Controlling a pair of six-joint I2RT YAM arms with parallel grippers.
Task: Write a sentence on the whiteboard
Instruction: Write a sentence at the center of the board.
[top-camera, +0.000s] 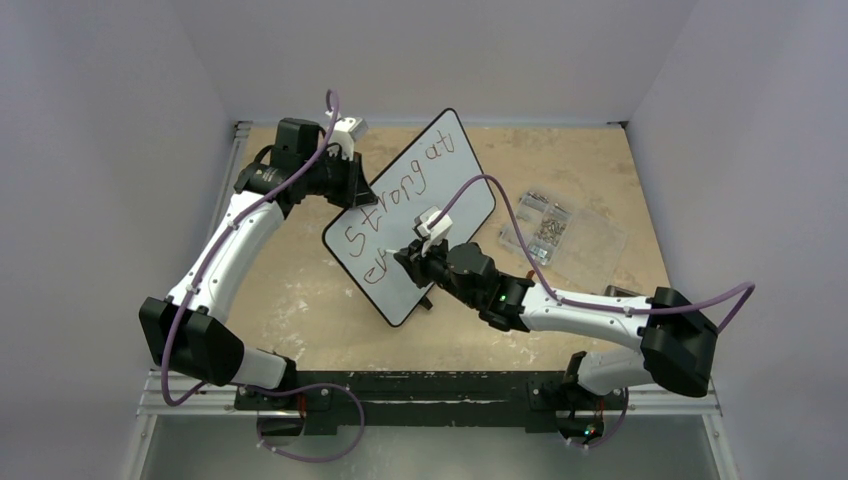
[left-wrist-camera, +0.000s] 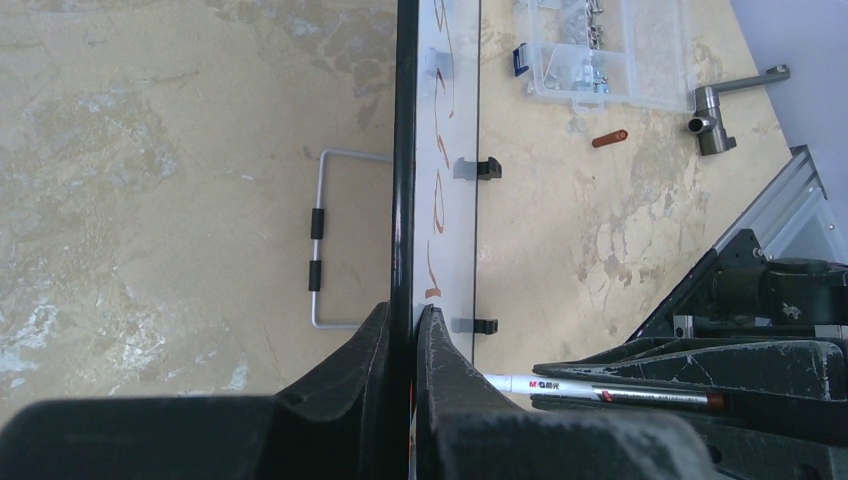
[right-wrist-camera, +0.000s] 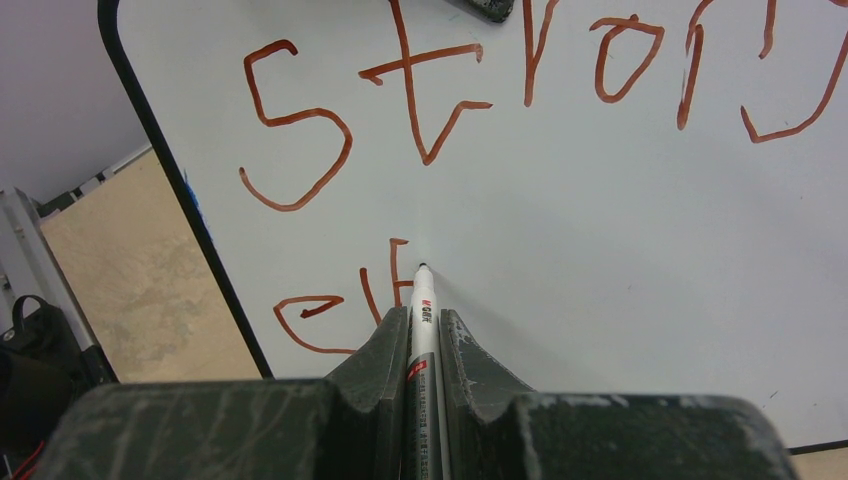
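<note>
The whiteboard (top-camera: 457, 160) stands tilted on the table, with its black rim toward the left arm. The sentence (top-camera: 392, 200) reads "Strong at" in reddish-brown, with the first letters of a second line below it (right-wrist-camera: 340, 310). My left gripper (left-wrist-camera: 405, 310) is shut on the whiteboard's edge (left-wrist-camera: 404, 150), seen edge-on. My right gripper (right-wrist-camera: 423, 312) is shut on a red-and-white marker (right-wrist-camera: 422, 330). The marker's tip touches the board (right-wrist-camera: 620, 240) just right of the newest stroke. The marker also shows in the left wrist view (left-wrist-camera: 600, 388).
A clear plastic box of metal bits (top-camera: 548, 228) lies right of the board and shows in the left wrist view (left-wrist-camera: 610, 50). A small red cap (left-wrist-camera: 608, 138) and a metal T-shaped part (left-wrist-camera: 712, 112) lie near it. A wire stand (left-wrist-camera: 318, 240) sticks out behind the board.
</note>
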